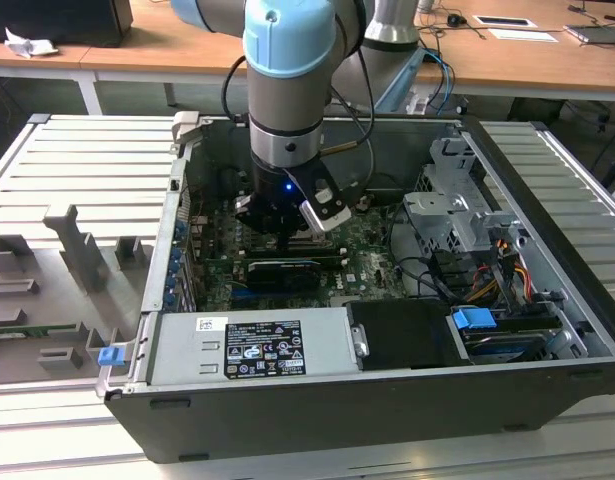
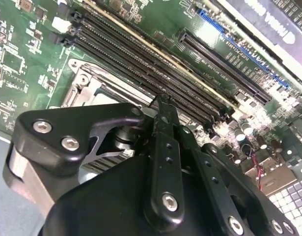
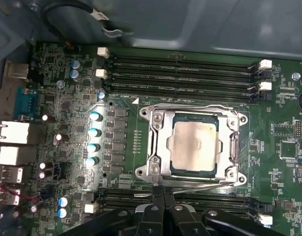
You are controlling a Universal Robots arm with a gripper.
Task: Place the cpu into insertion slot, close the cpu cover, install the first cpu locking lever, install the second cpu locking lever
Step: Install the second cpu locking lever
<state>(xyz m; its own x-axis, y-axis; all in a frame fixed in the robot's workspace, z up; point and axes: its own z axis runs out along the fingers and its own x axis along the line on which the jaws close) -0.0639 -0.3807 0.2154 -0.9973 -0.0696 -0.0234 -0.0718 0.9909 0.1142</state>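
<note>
CPU: small flat square chip with a pale silver-grey metal top [image 3: 194, 143], lying flat in its socket on the green circuit board.
Insertion slot: square socket with a silver metal rim [image 3: 155, 142], set between two banks of long black memory slots [image 3: 180, 73]; in the second wrist view one corner of the rim [image 2: 84, 83] shows beyond the gripper body.
CPU cover: thin silver metal frame with a large central window [image 3: 234, 147], lying down flat around the chip, whose top shows through the window.
Locking lever: thin silver wire rod [image 3: 200, 186] running along the socket edge nearest the fingers; whether it is latched cannot be told.
Gripper: black two-finger gripper [image 3: 159, 194] low over the board at the lever-side edge of the socket; in the exterior view it [image 1: 287, 235] hangs from the blue and grey arm inside the open computer case [image 1: 547, 300].
Fingers: the two slim black fingers [image 3: 155, 201] stand pressed together with no gap seen between them, tips at the lever; nothing is seen held between them. The second wrist view shows one narrow finger [image 2: 165, 123] pointing at the memory slots.
Board surroundings: row of blue-topped capacitors [image 3: 94, 137] beside the socket; silver rear ports [image 3: 13, 142] at the board's edge.
Case: grey power supply box with a printed label [image 1: 262, 345] near the front wall.
</note>
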